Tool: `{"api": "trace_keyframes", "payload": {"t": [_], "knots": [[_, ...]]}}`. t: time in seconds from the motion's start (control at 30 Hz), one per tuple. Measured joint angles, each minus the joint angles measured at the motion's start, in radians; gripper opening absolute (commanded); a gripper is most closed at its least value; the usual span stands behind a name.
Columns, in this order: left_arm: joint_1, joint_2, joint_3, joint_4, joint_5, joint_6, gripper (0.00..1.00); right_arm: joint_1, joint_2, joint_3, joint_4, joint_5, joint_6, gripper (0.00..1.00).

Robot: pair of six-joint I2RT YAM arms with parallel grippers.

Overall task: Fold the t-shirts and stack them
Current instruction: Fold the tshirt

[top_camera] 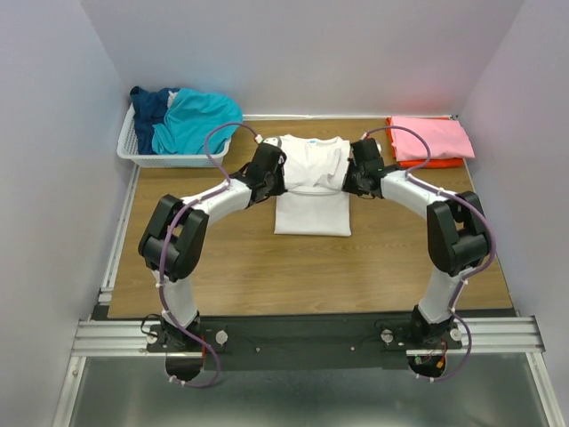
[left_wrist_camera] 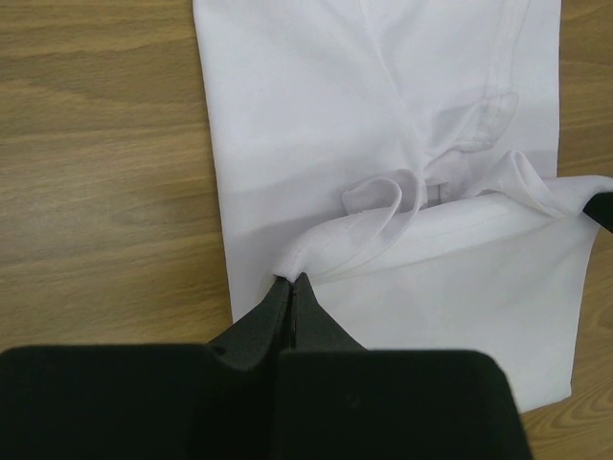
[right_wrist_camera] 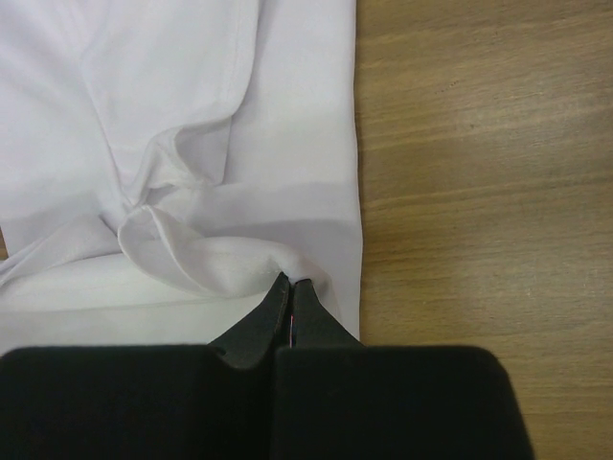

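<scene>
The white t-shirt (top_camera: 311,187) lies in the middle of the table, narrow with its sides folded in. My left gripper (top_camera: 277,174) is shut on its left edge (left_wrist_camera: 290,278). My right gripper (top_camera: 349,176) is shut on its right edge (right_wrist_camera: 290,279). Both hold the lower part of the cloth lifted, bunched and doubled over the upper part. A small blue neck label (top_camera: 313,140) shows at the far end. The teal t-shirt (top_camera: 191,120) and the navy t-shirt (top_camera: 151,105) lie crumpled in the basket. The pink t-shirt (top_camera: 429,138) lies folded on the orange t-shirt (top_camera: 418,163) at the back right.
The white slatted basket (top_camera: 142,153) stands at the back left corner. Grey walls close in the wooden table (top_camera: 240,267) on three sides. A metal rail (top_camera: 302,334) with both arm bases runs along the near edge.
</scene>
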Motion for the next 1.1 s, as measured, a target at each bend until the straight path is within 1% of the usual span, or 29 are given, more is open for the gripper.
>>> {"api": "trace_keyframes", "payload": {"t": [0.07,0.1,0.17,0.2,0.27,0.3,0.33,0.37,0.5,0.63,0.77,0.8,0.9,1.1], "knots": [[0.001,0.002,0.0,0.0,0.0,0.0,0.0,0.0,0.0,0.0,0.0,-0.009,-0.002,0.06],[0.002,0.004,0.0,0.0,0.001,0.0,0.0,0.0,0.0,0.0,0.0,-0.011,-0.003,0.12],[0.003,0.01,0.0,0.0,0.001,0.0,0.0,0.0,0.003,0.002,0.0,-0.018,-0.003,0.21],[0.004,0.013,0.0,0.0,0.001,0.0,0.19,0.0,0.006,0.004,0.001,-0.021,-0.005,0.41],[0.006,0.017,0.0,-0.002,0.002,-0.002,0.34,-0.002,0.011,0.009,0.0,-0.026,-0.007,0.63],[0.008,0.016,0.0,-0.004,0.001,-0.003,0.52,-0.003,0.011,0.01,0.0,-0.031,-0.009,0.84],[0.009,0.016,0.0,-0.005,0.002,-0.003,0.69,-0.004,0.011,0.01,0.0,-0.034,-0.02,1.0],[0.009,0.013,0.0,-0.005,0.002,-0.004,0.98,-0.005,0.011,0.013,0.001,-0.039,-0.017,1.0],[0.01,-0.045,-0.025,-0.011,0.0,-0.011,0.98,-0.006,-0.014,0.011,-0.001,-0.055,-0.031,1.0],[0.01,-0.188,-0.09,0.0,0.001,-0.017,0.98,-0.006,-0.114,-0.019,0.004,-0.109,-0.04,1.0],[0.01,-0.351,-0.232,0.04,0.008,-0.04,0.98,0.008,-0.182,-0.065,0.032,-0.19,-0.04,1.0],[0.01,-0.371,-0.261,0.048,0.011,-0.045,0.98,0.019,-0.184,-0.076,0.041,-0.218,-0.039,1.0],[0.01,-0.435,-0.37,0.099,0.061,-0.06,0.99,0.055,-0.147,-0.088,0.059,-0.264,-0.026,1.0],[-0.025,-0.44,-0.506,0.25,0.185,-0.093,0.99,0.087,-0.014,-0.078,0.096,-0.323,0.004,1.0]]}}
